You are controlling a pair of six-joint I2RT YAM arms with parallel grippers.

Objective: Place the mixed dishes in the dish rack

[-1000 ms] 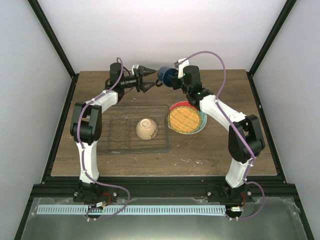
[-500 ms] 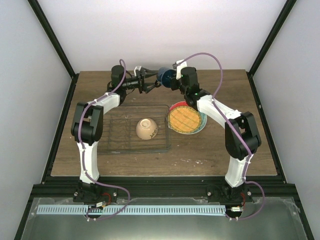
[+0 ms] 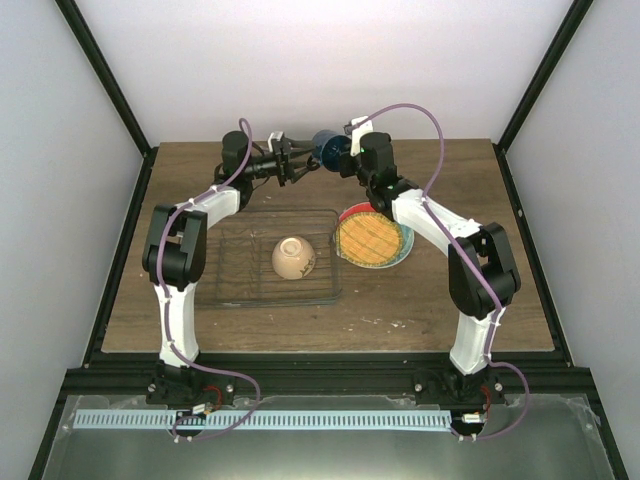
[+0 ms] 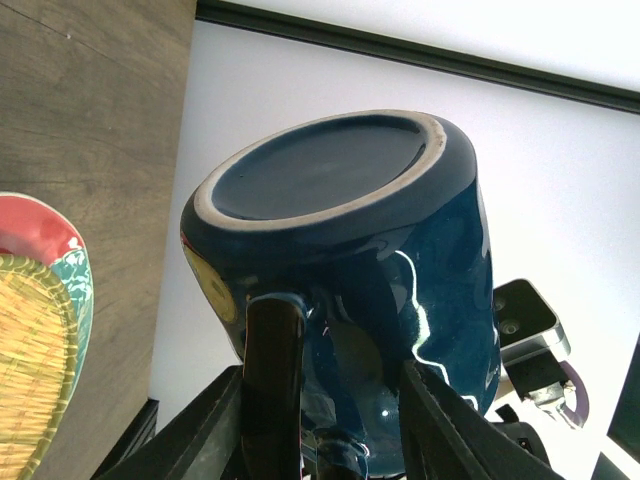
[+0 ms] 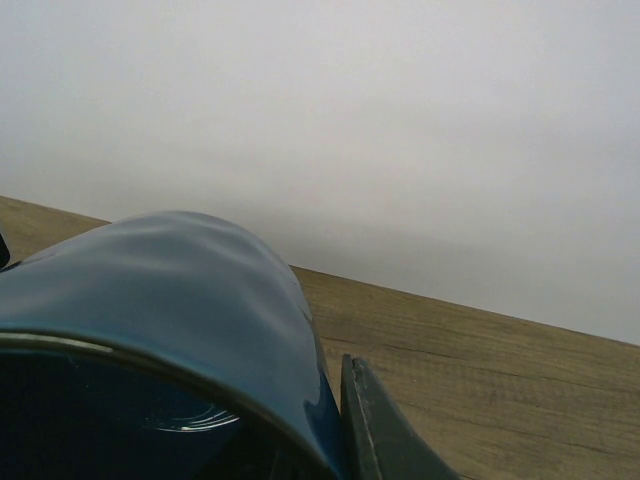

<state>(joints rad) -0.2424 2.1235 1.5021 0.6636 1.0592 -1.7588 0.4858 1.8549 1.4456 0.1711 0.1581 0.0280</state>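
Observation:
The dark blue mug (image 3: 326,147) hangs in the air over the table's far edge, tipped on its side, held between both arms. My right gripper (image 3: 345,155) is shut on its rim; one finger (image 5: 375,430) lies against the outside wall of the mug (image 5: 170,290). My left gripper (image 4: 340,385) has its fingers on either side of the handle, under the mug's base (image 4: 320,170). A small cream bowl (image 3: 293,257) sits in the wire dish rack (image 3: 230,290). The yellow grid plate (image 3: 372,238) lies on a red and teal plate (image 3: 404,255).
The plate stack lies right of the rack, touching its right end. A white wall rises just behind the table's far edge, close to the mug. Black frame posts stand at both sides.
My left gripper has slid right onto the mug's handle and its jaws have narrowed around it. The right arm and mug have shifted slightly left.

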